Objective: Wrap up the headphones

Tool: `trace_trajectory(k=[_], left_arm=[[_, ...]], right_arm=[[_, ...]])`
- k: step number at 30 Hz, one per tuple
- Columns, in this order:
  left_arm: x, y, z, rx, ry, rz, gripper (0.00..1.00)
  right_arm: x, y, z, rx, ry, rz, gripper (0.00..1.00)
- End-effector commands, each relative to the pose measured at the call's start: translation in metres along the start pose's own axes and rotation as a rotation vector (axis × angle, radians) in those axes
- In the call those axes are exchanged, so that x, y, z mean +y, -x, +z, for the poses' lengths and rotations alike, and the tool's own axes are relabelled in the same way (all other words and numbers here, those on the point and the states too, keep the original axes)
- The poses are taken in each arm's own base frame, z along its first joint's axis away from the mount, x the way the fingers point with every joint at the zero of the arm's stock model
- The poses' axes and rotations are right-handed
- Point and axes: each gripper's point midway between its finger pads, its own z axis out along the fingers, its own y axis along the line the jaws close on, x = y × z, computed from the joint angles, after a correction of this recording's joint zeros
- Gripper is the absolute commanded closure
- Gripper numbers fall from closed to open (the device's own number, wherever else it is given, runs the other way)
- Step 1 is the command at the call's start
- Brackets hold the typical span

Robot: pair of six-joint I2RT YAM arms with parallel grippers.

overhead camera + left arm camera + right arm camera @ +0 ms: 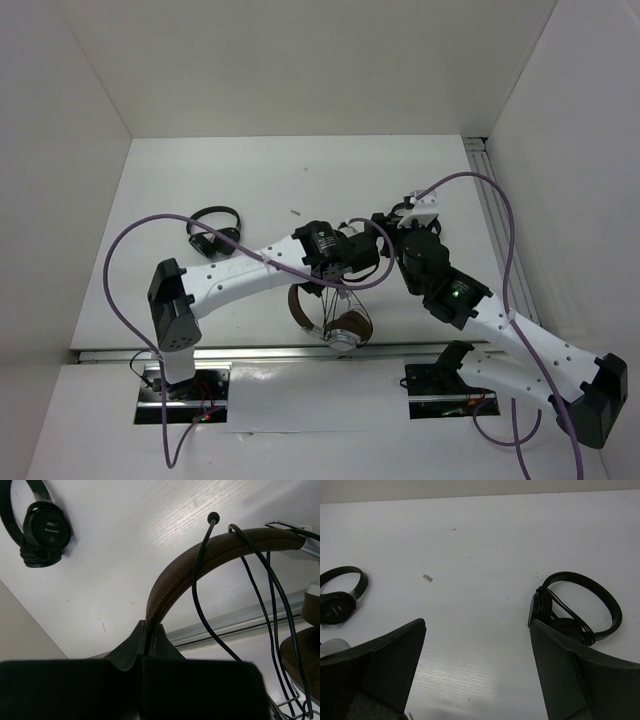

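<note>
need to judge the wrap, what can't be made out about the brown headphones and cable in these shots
top view: the left arm covers much of the brown headphones; only part shows.
left wrist view: the cable leaves the bottom edge, so its loops can't be followed; the left tool hides the band where it clamps.
right wrist view: a finger of the right tool covers part of the black headphones.

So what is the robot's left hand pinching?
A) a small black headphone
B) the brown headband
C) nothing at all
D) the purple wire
B: the left wrist view shows the left gripper shut on the brown band of the headphones.
</note>
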Motion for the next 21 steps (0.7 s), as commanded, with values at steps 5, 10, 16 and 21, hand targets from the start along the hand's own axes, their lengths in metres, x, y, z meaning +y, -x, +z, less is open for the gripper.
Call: trace_trajectory(k=[5,10,16,21], left_arm=[[-0.018,0.03,-0.023,-0.085,-0.122,0.002,1.0],[-0.032,0.034,-0.068,-0.235,-0.342,0.035,1.0],[-0.043,0.003,-0.058,-0.163,-0.421,0.183,1.0],[-0.045,-0.007,-0.039,-0.114,-0.385,0.192,1.0]], right_arm=[[0.01,0.006,0.009,0.04,0.051,0.003,0.03],[0.039,-0.025,0.025,0.18,0.318,-0.001,0.03],[0.067,-0.025,0.016,0.222,0.657,0.002,0.0],[0.08,-0.03,0.001,0.256,0.855,0.014,0.0]])
